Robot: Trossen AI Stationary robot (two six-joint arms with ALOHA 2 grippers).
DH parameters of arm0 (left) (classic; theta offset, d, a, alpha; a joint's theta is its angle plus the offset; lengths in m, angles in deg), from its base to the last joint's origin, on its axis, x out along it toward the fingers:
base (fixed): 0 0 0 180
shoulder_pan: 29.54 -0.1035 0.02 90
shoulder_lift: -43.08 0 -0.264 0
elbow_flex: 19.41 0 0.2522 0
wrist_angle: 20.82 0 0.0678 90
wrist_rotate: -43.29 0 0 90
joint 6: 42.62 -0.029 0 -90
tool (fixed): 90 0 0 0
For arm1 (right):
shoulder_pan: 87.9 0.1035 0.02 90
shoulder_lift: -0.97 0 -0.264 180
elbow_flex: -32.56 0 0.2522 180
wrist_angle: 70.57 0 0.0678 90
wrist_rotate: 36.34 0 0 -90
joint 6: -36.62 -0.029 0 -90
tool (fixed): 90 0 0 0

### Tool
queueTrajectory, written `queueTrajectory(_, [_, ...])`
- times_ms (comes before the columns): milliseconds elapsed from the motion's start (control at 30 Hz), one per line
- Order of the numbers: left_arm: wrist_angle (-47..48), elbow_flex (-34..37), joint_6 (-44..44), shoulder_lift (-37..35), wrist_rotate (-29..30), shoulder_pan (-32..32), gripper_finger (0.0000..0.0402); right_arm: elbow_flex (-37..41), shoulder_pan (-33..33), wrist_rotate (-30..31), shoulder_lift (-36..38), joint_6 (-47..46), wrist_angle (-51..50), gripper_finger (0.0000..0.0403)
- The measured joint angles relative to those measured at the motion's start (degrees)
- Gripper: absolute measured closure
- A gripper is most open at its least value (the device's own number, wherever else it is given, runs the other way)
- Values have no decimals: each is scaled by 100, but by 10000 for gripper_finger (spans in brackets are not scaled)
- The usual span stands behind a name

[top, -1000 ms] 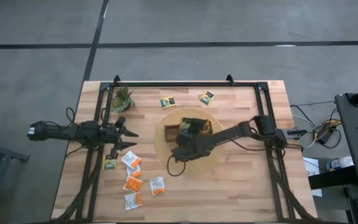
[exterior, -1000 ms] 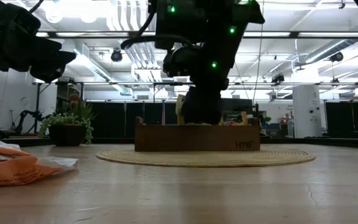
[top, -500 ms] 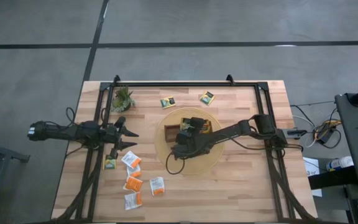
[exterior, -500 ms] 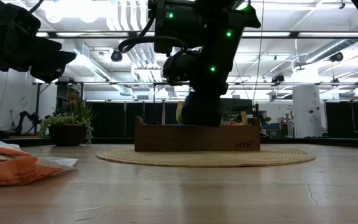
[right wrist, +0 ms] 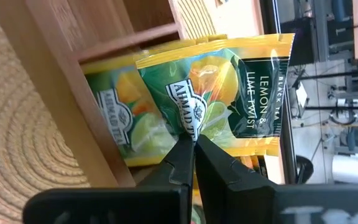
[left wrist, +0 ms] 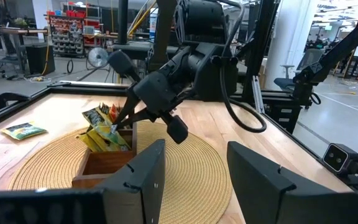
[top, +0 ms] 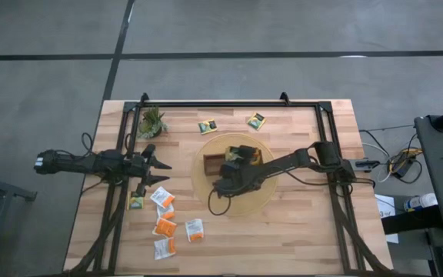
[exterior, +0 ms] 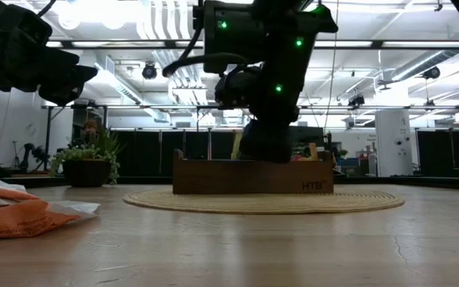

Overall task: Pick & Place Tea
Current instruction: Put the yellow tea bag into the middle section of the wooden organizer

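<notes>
Right pincer [right wrist: 194, 144] on sachet [right wrist: 229, 93] edge, over tray [top: 212, 164].

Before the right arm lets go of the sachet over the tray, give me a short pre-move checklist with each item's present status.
1. Right gripper shut on the yellow lemon and lime tea sachet: ok, fingertips pinch its edge.
2. Held sachet is over the wooden tray: ok, it is at the compartment that already holds matching yellow sachets.
3. Sachet seated fully down in the compartment: cannot tell; the wrist view shows it standing above the divider.
4. Tray sits on the round woven mat: ok.
5. Left gripper out of the way: ok, open and above the table's left side near the loose orange sachets.
6. Sachets left outside the tray: not ok, two yellow sachets lie behind the mat.
</notes>
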Motion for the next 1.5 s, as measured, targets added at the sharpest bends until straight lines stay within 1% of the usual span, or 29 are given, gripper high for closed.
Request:
queueTrajectory(200, [0, 0, 0, 0, 0, -1, 235, 0, -4, 0, 0, -179, -142, 393])
queueTrajectory(300, [0, 0, 1, 0, 1, 0, 235, 0, 0, 0, 0, -160, -136, 382])
queueTrajectory(700, [0, 0, -1, 0, 0, 0, 235, 0, 0, 43, 0, -57, -125, 274])
queueTrajectory(933, [0, 0, -1, 0, 1, 1, 235, -128, 9, 46, 4, 10, -128, 234])
queueTrajectory(1133, [0, 0, 0, 0, 1, 0, 235, -280, 55, 13, 13, 21, -133, 216])
queueTrajectory(1233, [0, 0, -1, 0, 1, -1, 235, -321, 92, 0, 18, -3, -201, 214])
queueTrajectory(1367, [0, 0, 0, 0, 1, 0, 235, -424, 114, 2, 37, -262, -254, 213])
queueTrajectory(1433, [0, 0, -1, 0, 0, -1, 235, -469, 114, 66, 55, -334, -246, 214])
queueTrajectory(1500, [0, 0, 1, 0, 1, -1, 235, -479, 116, 295, 88, -487, -245, 216])
